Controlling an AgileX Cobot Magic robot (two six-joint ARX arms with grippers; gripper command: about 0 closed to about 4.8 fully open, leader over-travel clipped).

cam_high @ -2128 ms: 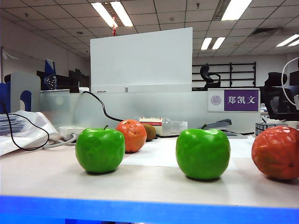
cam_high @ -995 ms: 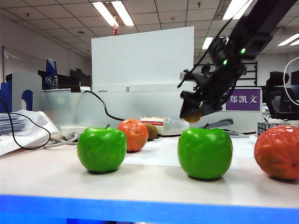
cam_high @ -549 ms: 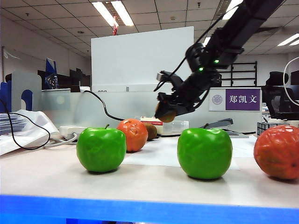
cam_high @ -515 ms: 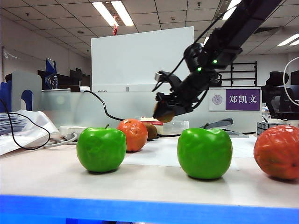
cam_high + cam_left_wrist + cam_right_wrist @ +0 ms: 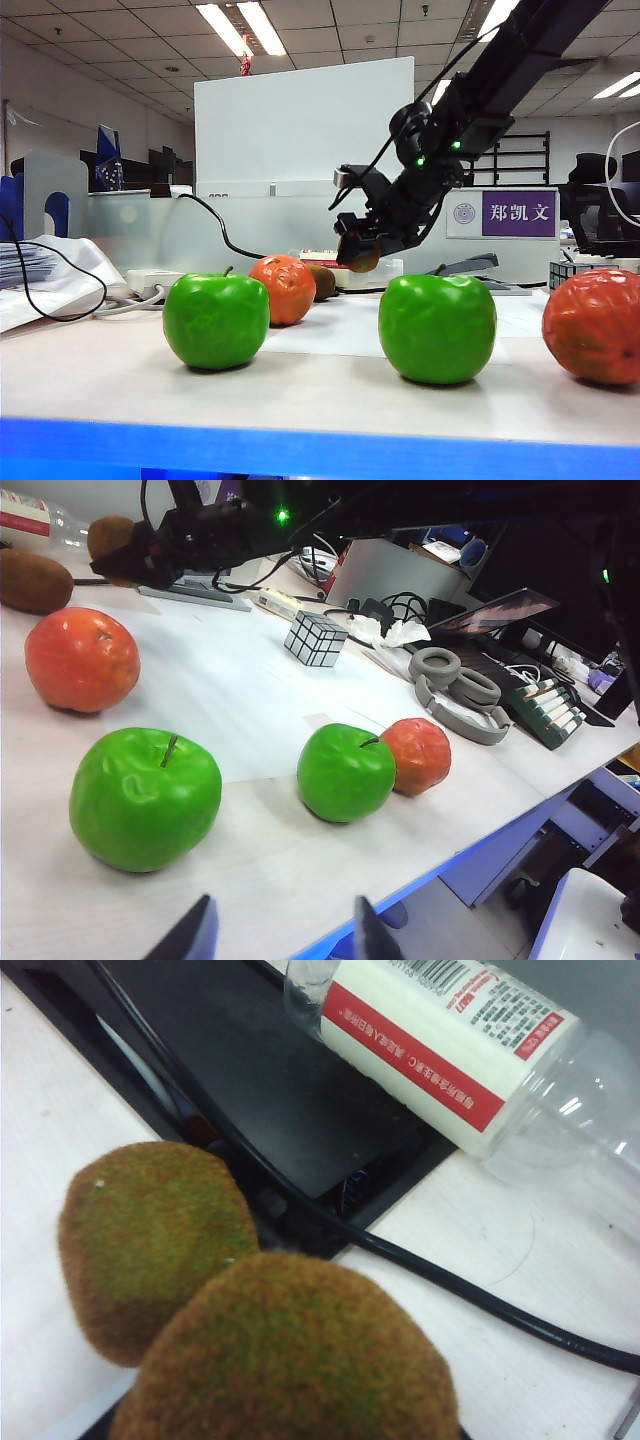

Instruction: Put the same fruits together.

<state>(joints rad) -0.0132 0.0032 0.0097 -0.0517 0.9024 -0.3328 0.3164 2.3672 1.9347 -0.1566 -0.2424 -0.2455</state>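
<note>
We log the right gripper (image 5: 358, 258) grasping one kiwi (image 5: 290, 1355) above a second kiwi (image 5: 150, 1245). Left gripper (image 5: 280, 935) released, at the table's near edge (image 5: 330, 920). Two green apples (image 5: 215, 320), two orange-red fruits (image 5: 590, 325); open room between them.

Your right gripper (image 5: 357, 256): fingers hidden behind held kiwi (image 5: 290, 1355). Left gripper (image 5: 278, 938) cut by frame edge. Far-right orange fruit (image 5: 592, 325) cropped.

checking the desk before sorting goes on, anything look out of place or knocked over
A clear plastic bottle lies on its side at the back of the table, beside the resting kiwi. The right tool holds another kiwi above it.
</note>
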